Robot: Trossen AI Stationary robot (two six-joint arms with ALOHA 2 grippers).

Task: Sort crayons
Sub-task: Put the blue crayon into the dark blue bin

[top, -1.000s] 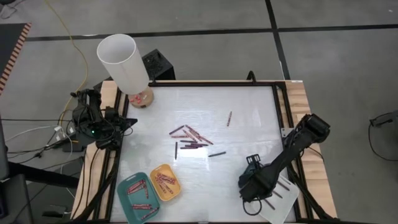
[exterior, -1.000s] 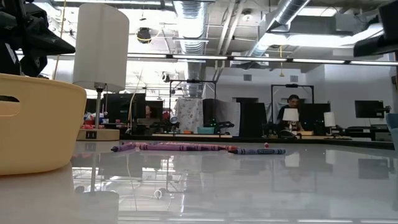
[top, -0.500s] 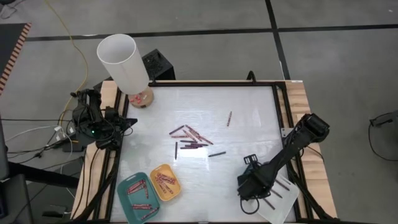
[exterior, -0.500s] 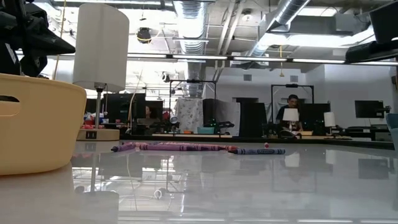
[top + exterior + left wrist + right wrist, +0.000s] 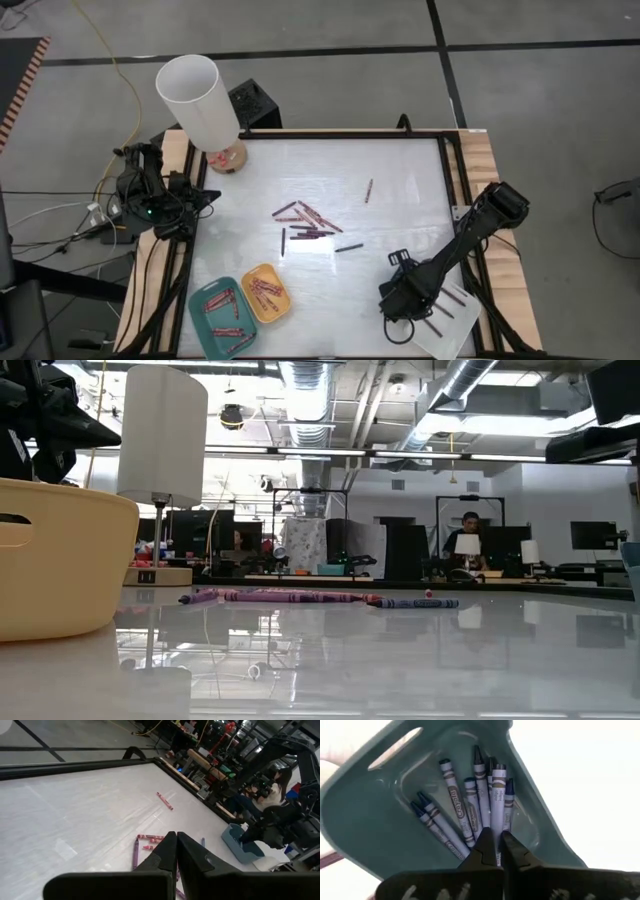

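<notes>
Drifting slightly toward the tabletop's middle over the past second, the right tool (image 5: pixel 403 297) is hanging at the near right of the tabletop (image 5: pixel 400 190), its fingers clenched together and grasping a crayon. In its wrist view it is hovering just above a blue tray (image 5: pixel 365 830) holding a handful of blue crayons (image 5: pixel 470 805), which suggests the crayon is about to be released there. The right arm is reaching in from the right edge, bent low and stretched diagonally toward the near side.

The left tool (image 5: pixel 176 851) is also clenched but empty, parked off the tabletop's left edge, pointing across the surface while that arm is waiting.

Unsorted crayons (image 5: pixel 305 222) are lying in a loose cluster near the tabletop's middle, with one stray crayon (image 5: pixel 368 190) well apart toward the far right. At the near left, a teal tray (image 5: pixel 205 325) and a yellow tray (image 5: pixel 283 308) are sitting side by side, each already holding several crayons. Much sorting is remaining, judging by the cluster. A lamp (image 5: pixel 198 98) is standing at the far left corner.
</notes>
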